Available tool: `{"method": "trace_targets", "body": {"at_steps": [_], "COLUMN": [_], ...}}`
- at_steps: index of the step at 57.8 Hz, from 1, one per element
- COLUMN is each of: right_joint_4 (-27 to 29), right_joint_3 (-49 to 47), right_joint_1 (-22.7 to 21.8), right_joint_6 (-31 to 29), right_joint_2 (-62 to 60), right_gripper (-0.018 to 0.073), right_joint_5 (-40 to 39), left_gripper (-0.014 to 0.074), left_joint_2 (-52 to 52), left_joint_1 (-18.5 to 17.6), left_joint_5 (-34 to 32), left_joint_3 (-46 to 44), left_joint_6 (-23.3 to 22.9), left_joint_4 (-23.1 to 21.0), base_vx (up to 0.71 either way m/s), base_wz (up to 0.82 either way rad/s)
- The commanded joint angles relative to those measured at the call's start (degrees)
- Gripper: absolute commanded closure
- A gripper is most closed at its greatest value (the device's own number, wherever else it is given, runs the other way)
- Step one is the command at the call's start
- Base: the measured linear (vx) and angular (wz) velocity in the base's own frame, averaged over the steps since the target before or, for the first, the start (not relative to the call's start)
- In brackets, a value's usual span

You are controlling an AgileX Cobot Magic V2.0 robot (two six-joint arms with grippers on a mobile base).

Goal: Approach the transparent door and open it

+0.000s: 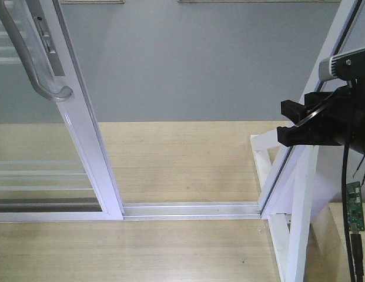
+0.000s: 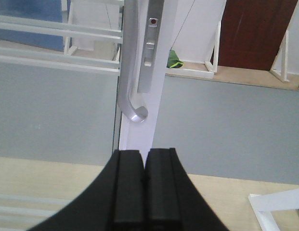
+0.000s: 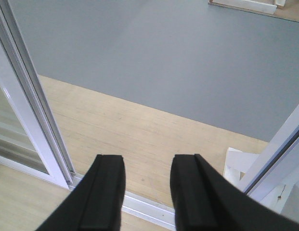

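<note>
The transparent door (image 1: 82, 129), clear glass in a glossy white frame, stands at the left of the front view, with an open gap between it and the white jamb (image 1: 300, 158) on the right. Its curved grey handle (image 1: 29, 59) hangs at the upper left. In the left wrist view my left gripper (image 2: 145, 154) is shut with nothing in it, just below the handle's curved end (image 2: 138, 114) and apart from it. My right gripper (image 3: 147, 161) is open and empty over the floor track (image 3: 149, 207), and it also shows as a black gripper (image 1: 294, 120) beside the jamb.
The aluminium floor track (image 1: 191, 210) crosses the doorway. Wooden floor then grey floor lie beyond. A white frame stand (image 1: 300, 235) stands at the right, with a green circuit board (image 1: 354, 205) and cable near it. A dark red door (image 2: 255, 33) is far behind.
</note>
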Motion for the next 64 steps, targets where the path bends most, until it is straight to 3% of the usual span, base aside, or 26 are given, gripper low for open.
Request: {"method": "trace_targets", "body": {"at_steps": [1,11,14,59,64], "right_joint_4": [-0.43,-0.43,-0.43,-0.43,-4.68], "right_joint_3": [-1.69,-1.69,-1.69,-1.69,-1.69], "right_joint_1": [-0.26,-0.26,-0.26,-0.26,-0.97], "right_joint_6": [-0.08,-0.08,-0.08,-0.08,-0.70], "right_joint_2": [-0.99,-0.99,-0.99,-0.99,-1.66], "right_gripper": [0.0238,0.0238,0.0238,0.0238,0.0254], "right_joint_5": [-4.29,-4.29,-4.29,-4.30,-2.76], "left_gripper": [0.0603,0.0603,0.0603,0.0603,0.0603], "left_joint_2": [-3.38,-14.79,-17.72,-16.43,-16.43], "left_joint_1": [-0.21,-0.21,-0.30,-0.21,-0.21], "left_joint_5": [-8.36,-8.89,-5.65,-5.79,-5.79], "left_joint_3": [3.66,11.14,11.02,11.02,11.02], "left_joint_6": [-0.36,1.56,1.56,1.56,1.56], "left_joint_4": [0.64,2.82,2.82,1.33,1.33], "base_vx": [0.00,0.00,0.00,0.00,0.00], "base_wz": [0.00,0.00,0.00,0.00,0.00]}}
